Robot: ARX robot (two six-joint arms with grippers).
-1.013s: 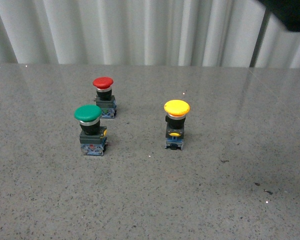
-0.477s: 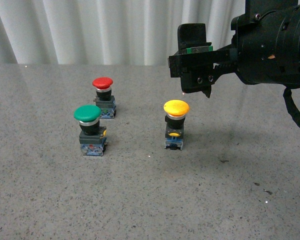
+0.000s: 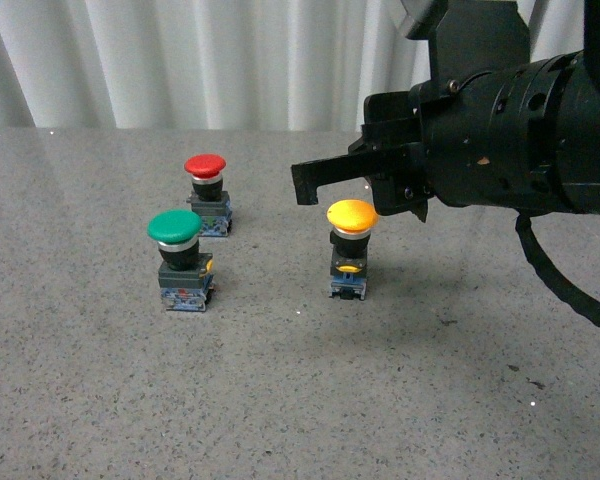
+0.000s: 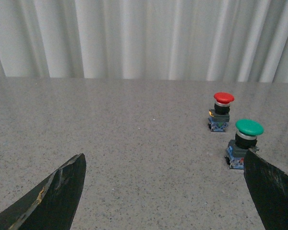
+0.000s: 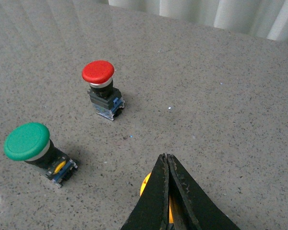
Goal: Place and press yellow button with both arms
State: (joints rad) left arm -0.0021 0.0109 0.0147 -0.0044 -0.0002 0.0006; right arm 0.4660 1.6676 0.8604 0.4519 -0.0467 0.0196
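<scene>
The right gripper (image 5: 166,160), fingers clenched together, has been brought in from upper right over the yellow button (image 3: 350,245) at frame centre; pressing seems imminent, though contact cannot be confirmed. The left gripper (image 4: 163,158) is held spread wide.

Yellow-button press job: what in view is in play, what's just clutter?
In play: yellow button; right gripper, shut, close by it; left gripper, open.
Lying about: green button; red button, both standing left of the yellow one in the front view.
</scene>
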